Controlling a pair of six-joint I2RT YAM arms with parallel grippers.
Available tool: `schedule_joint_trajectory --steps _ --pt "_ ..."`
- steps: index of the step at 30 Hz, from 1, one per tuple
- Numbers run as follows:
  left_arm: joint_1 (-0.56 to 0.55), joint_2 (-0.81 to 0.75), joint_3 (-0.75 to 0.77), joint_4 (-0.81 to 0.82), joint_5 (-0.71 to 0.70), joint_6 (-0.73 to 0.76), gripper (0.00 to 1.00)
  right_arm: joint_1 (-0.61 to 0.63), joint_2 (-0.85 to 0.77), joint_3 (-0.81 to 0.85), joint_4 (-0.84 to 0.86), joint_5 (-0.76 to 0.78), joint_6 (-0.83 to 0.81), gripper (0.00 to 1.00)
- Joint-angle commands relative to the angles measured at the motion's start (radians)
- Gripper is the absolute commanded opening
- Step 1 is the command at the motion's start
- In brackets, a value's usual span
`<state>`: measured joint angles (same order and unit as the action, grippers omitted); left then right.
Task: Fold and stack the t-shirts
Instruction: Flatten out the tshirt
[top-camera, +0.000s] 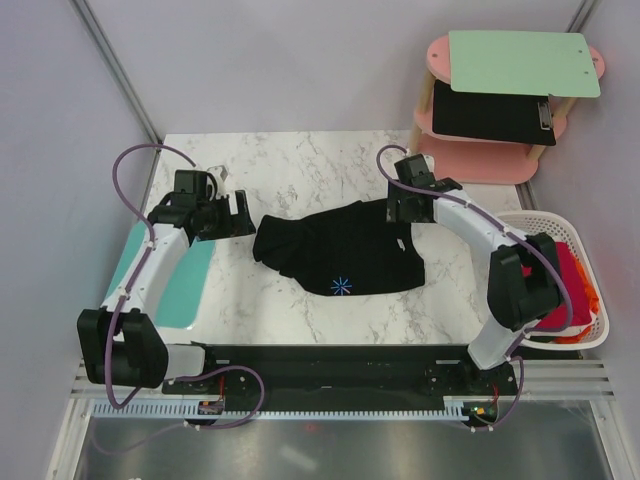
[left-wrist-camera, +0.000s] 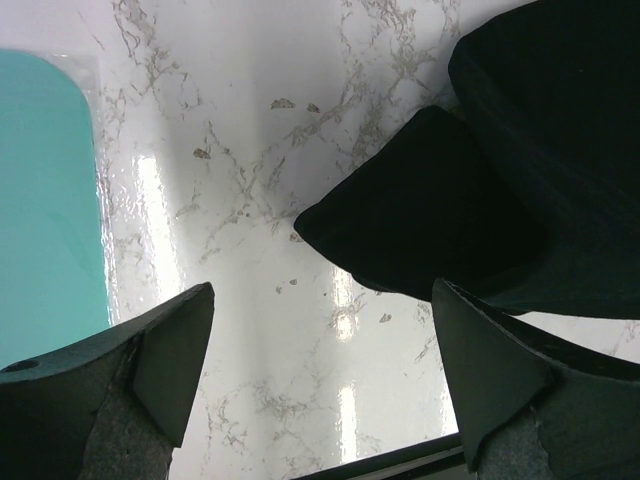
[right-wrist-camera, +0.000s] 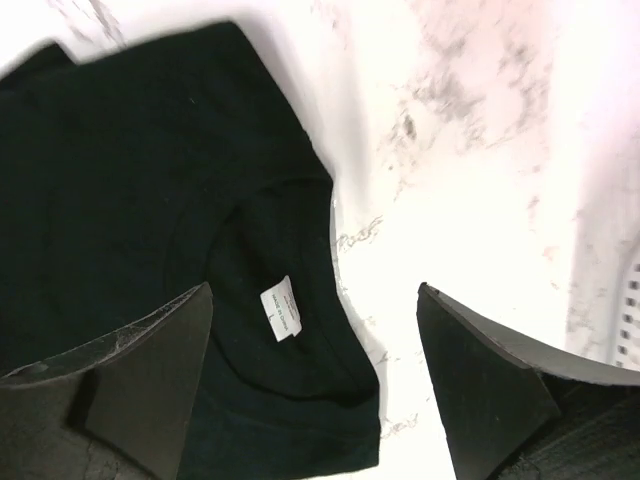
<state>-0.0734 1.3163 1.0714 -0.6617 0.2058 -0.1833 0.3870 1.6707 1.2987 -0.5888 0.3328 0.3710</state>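
At the left edge of the table (top-camera: 300, 165) lies a teal cutting board (top-camera: 185, 285), partly under the left arm. Just right of it the left fingers (top-camera: 240, 212) hang over bare marble. In the left wrist view these fingers (left-wrist-camera: 170, 350) stand wide apart with nothing between them, and a rounded fold of the black t-shirt (left-wrist-camera: 430, 210) lies just beyond their tips. The black t-shirt (top-camera: 345, 250) sits in the middle of the table, loosely bunched rather than flat. Its long axis runs left to right, with a narrower lobe pointing left and the broader end to the right. A small blue star mark (top-camera: 341, 286) shows near its near edge. The collar is at the right far corner, where the right fingers (top-camera: 403, 212) hover. In the right wrist view these fingers (right-wrist-camera: 150, 370) are also spread apart and grip nothing. One is over the black cloth, the other over marble, and the white neck label (right-wrist-camera: 281, 309) shows between them. At the far right a white basket (top-camera: 540, 215) holds a red t-shirt (top-camera: 574, 285) and a bit of orange fabric (top-camera: 593, 300).
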Motion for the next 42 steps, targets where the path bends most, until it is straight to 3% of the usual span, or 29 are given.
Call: schedule_joint_trajectory --steps 1,15,19,21,22,23,28,32,42 --pt "0.004 -0.029 -0.004 0.025 -0.034 -0.03 0.96 -0.022 0.06 -0.021 0.056 -0.077 -0.007 0.9" --pt "0.004 -0.031 -0.004 0.024 -0.039 -0.028 0.97 -0.027 0.244 -0.03 0.093 -0.123 0.023 0.88" --pt "0.004 -0.029 -0.004 0.025 -0.037 -0.03 0.97 -0.025 0.258 -0.035 0.107 -0.127 0.025 0.83" --pt "0.004 -0.029 -0.004 0.025 -0.037 -0.03 0.97 -0.025 0.264 -0.038 0.122 -0.15 0.019 0.54" --pt "0.004 -0.031 -0.004 0.025 -0.039 -0.03 0.97 -0.027 0.267 -0.038 0.129 -0.169 0.014 0.15" --pt "0.004 -0.031 -0.004 0.025 -0.04 -0.03 0.97 -0.025 0.274 -0.032 0.132 -0.202 0.011 0.0" --pt "0.004 -0.037 -0.005 0.025 -0.049 -0.033 0.97 -0.023 0.219 -0.038 0.152 -0.271 0.013 0.0" --pt "0.004 -0.04 -0.005 0.027 -0.049 -0.035 0.97 -0.025 0.053 -0.012 0.141 -0.241 0.013 0.0" --pt "0.006 -0.068 -0.007 0.03 -0.139 -0.061 0.98 -0.023 -0.275 0.263 -0.028 0.15 -0.061 0.0"
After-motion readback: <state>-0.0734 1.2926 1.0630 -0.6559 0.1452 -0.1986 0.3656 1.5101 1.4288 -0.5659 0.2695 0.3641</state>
